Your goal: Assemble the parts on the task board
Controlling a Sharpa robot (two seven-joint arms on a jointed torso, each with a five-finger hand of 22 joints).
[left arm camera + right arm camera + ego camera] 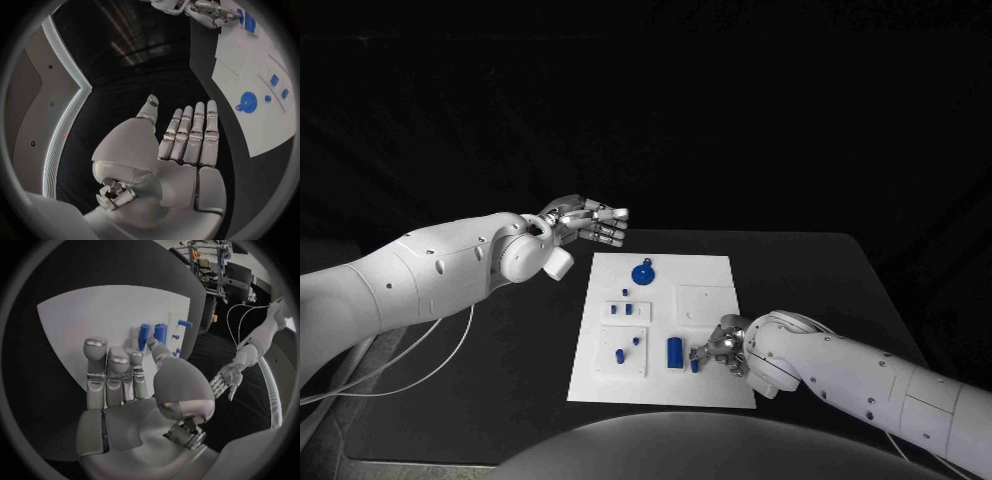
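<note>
Black table (805, 270), matte top, dark backdrop behind it. White task board (711, 380) lies flat on it, roughly centred, long side running away from the robot, edges slightly skewed to the table's. Small blue parts (675, 350) sit on the board. A white cable (444, 350) loops across the table's left portion, well apart from the board.

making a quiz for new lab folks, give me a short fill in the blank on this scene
1. The left hand hovers off the task board, holding ____.
2. The right hand is over the board's ____ edge in the head view.
3. The round part is coloured ____.

Missing words: nothing; right; blue
</note>
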